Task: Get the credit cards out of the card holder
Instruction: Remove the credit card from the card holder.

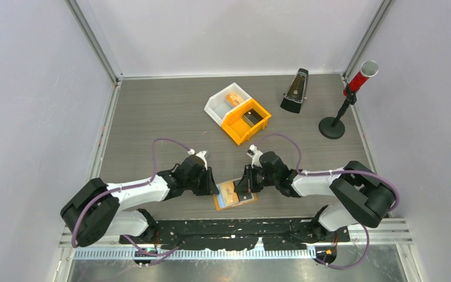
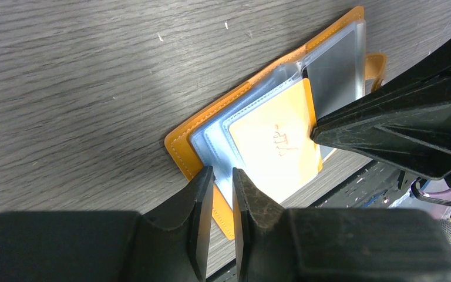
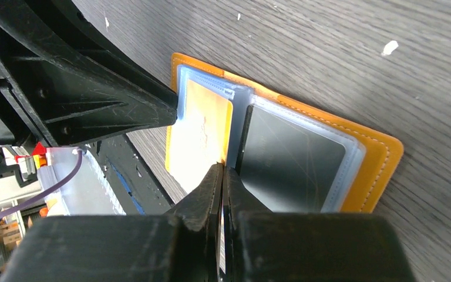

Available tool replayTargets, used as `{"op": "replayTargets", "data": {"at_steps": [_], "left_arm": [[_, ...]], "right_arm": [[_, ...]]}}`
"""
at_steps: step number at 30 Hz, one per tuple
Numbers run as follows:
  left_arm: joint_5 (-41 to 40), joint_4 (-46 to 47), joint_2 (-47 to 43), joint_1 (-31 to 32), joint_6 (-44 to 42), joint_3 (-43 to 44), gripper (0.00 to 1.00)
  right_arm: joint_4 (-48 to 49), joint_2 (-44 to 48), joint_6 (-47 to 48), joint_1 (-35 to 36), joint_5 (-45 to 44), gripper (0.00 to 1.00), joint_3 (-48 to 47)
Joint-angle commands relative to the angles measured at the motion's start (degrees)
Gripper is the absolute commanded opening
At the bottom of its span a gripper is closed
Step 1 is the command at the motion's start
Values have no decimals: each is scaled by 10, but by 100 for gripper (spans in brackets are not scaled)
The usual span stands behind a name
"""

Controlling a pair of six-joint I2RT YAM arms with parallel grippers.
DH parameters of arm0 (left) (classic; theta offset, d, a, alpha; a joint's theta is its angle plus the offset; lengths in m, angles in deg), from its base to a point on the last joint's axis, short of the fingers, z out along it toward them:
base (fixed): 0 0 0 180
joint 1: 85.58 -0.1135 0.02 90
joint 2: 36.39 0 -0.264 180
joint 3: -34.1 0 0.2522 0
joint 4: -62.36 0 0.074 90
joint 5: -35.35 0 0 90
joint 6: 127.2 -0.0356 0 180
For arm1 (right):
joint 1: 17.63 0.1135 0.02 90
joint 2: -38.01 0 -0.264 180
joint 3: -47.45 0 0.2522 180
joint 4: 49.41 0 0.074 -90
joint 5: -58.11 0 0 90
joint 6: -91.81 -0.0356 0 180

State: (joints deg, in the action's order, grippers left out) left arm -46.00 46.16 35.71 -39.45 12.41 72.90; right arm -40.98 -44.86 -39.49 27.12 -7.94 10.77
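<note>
Bright, even overhead light fills the top view, the arms casting soft shadows on the table [image 1: 152,111]. In both wrist views glare whitens the centre sleeve of the card holder [image 2: 182,154], and the near fingers [image 2: 197,217] at the bottom are blurred.

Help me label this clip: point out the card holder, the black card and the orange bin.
card holder [image 3: 381,161], right wrist view, orange cover's right border.
black card [image 3: 293,161], right wrist view, middle of its face.
orange bin [image 1: 236,131], top external view, near outer wall.
</note>
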Motion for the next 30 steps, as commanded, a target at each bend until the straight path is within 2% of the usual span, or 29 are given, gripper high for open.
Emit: {"op": "replayTargets", "data": {"at_steps": [1,6,22,30], "left_arm": [[-45,-33,26,3,-12,-10,22],[-48,-34,33,3,-16,-7,22],[-50,-28,37,3,-23,-10,22],[-41,-49,16,3,-28,6,23]], "right_arm": [[6,24,10,-11,12,5,13],[-10,54,10,-31,10,5,21],[-33,107,15,-70,78,5,23],[-139,157,44,-79,28,5,5]]}}
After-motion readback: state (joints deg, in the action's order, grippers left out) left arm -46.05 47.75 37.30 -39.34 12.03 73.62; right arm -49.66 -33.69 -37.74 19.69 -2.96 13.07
